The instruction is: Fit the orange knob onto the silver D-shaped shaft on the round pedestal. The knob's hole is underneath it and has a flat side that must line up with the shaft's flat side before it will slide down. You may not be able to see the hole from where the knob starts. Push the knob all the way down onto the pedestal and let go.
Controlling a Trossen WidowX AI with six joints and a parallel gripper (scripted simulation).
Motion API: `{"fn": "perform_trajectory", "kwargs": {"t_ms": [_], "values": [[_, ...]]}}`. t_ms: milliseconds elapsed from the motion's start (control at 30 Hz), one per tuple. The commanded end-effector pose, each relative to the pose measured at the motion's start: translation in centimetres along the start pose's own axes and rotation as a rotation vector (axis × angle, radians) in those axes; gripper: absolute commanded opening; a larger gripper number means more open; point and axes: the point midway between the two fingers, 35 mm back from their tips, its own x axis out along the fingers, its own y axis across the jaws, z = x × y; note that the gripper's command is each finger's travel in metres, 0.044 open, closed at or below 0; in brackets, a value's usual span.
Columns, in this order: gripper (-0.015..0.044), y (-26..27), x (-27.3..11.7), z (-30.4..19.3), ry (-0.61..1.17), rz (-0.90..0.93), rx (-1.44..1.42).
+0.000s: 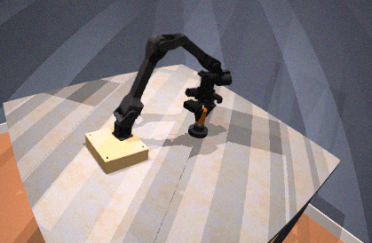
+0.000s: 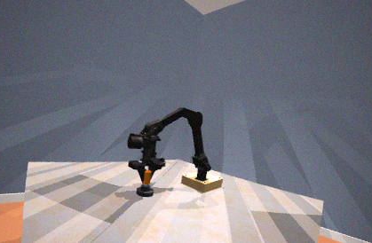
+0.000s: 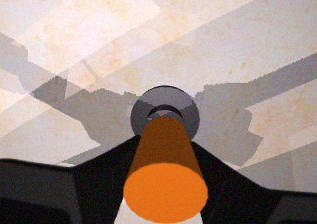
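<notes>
Black parallel-jaw gripper [image 1: 201, 113] [image 2: 146, 177] [image 3: 164, 143], part-open, clamped on orange cylindrical knob [image 1: 201, 116] [image 2: 147, 177] [image 3: 165, 192], held over round dark pedestal [image 1: 198, 131] [image 2: 145, 192] [image 3: 140, 116]; grasp and carry done, shaft hidden, seating unclear; flat alignment probably, full push-down and release left.

Striped pale tbl [image 1: 124, 199] [image 2: 191, 223] [image 3: 129, 40], blue-gray wall [image 1: 311, 53] [image 2: 266, 58], orange flr [image 1: 4, 177] [image 2: 6, 219].

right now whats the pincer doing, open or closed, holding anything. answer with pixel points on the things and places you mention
Pincer [image 1: 201, 116] [image 2: 146, 178] [image 3: 164, 143]: closed on the orange knob [image 1: 202, 116] [image 2: 147, 177] [image 3: 165, 192], above the round pedestal [image 1: 198, 132] [image 2: 145, 192] [image 3: 141, 112].
</notes>
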Motion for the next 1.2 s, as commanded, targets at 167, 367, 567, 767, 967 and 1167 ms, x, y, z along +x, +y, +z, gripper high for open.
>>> {"fn": "perform_trajectory", "kwargs": {"t_ms": [167, 367, 567, 767, 967, 1167], "values": [[0.0000, 0.01, 0.09, -0.16, -0.002, -0.003, 0.000], [0.0000, 0.00, 0.11, -0.21, -0.002, -0.003, -0.030], [0.0000, -0.01, 0.12, -0.24, -0.002, -0.003, -0.049], [0.0000, -0.01, 0.29, -0.21, -0.002, -0.003, 0.015], [0.0000, 0.06, 0.73, -0.16, -0.003, -0.003, 0.066], [0.0000, 0.18, 1.02, -0.15, -0.003, -0.003, 0.031]]}}
